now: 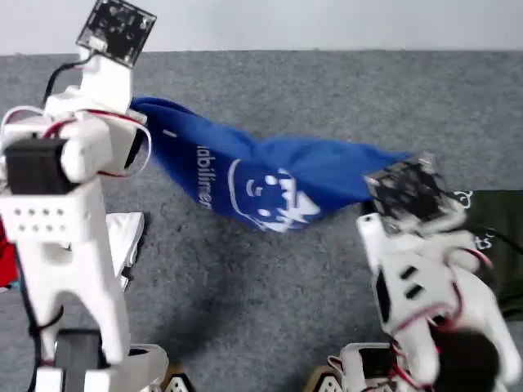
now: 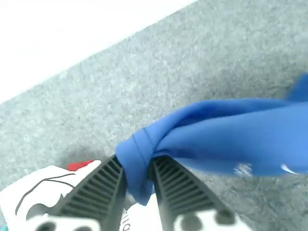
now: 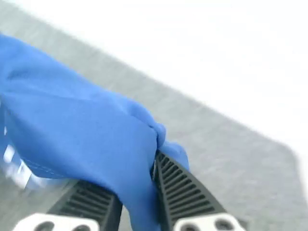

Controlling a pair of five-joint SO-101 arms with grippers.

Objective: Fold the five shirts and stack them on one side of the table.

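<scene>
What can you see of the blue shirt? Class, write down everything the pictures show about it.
The blue shirt is soft cloth with a white print on its middle. It hangs bunched between the two arms, sagging in the middle over the grey table. The left gripper is shut on one gathered end, where a stitched hem shows; the right gripper is shut on the other end.

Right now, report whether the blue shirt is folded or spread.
Not folded: the blue shirt hangs bunched between the left tool and right tool, each shut on one end.
</scene>
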